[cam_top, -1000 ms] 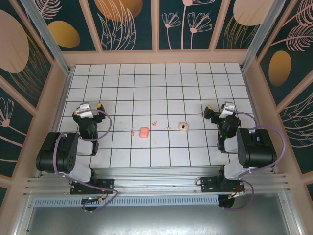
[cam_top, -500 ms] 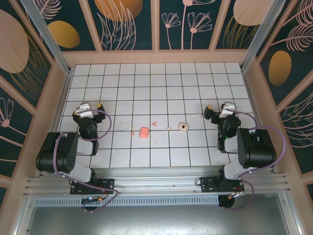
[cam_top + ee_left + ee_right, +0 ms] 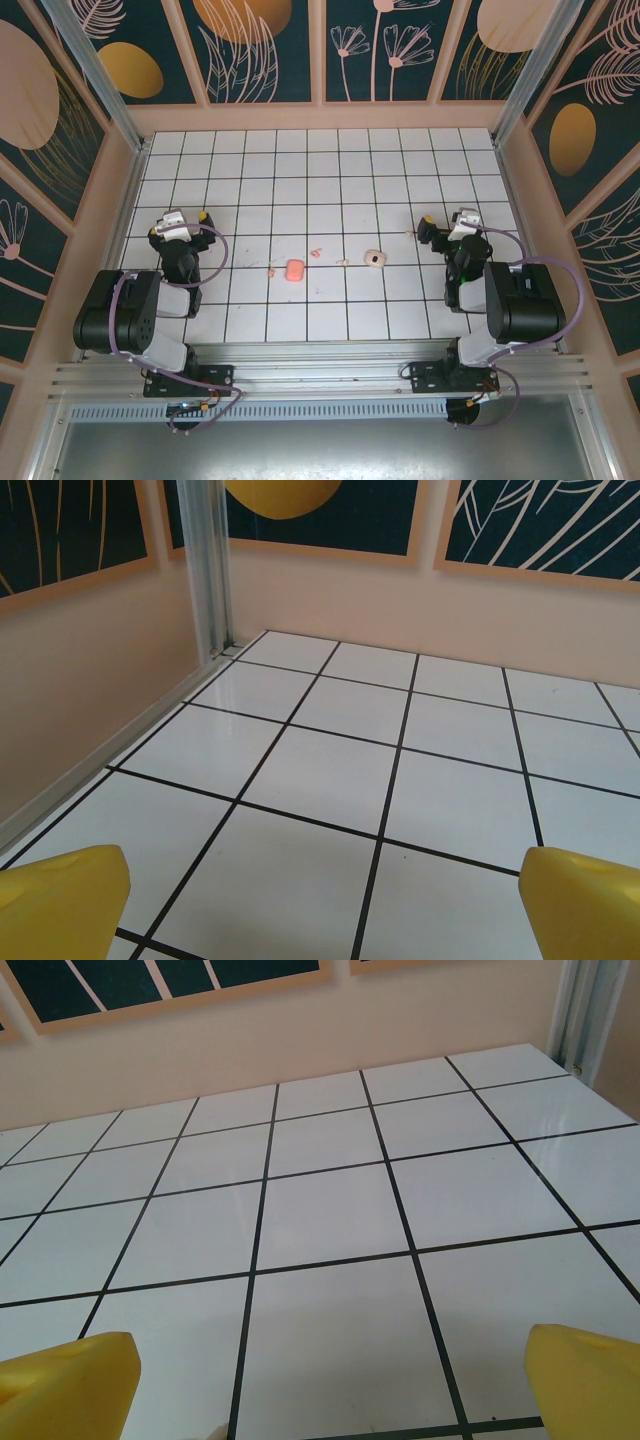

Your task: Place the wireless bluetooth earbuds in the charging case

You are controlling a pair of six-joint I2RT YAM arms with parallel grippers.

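White tiled worktop [image 3: 400, 160] shows no change: pink earbuds [image 3: 318, 250] lie at frame centre near the charging case [image 3: 294, 270], untouched. Left fingers [image 3: 60, 900] and right fingers [image 3: 65, 1385] stay wide apart, holding nothing, so the task is not begun.

Bright, even overhead light on the white tiled tabletop [image 3: 330, 180]; shadows are faint and soft. The glossy tiles carry pale sheen in both wrist views, where the yellow fingertips [image 3: 60, 900] look slightly blurred.
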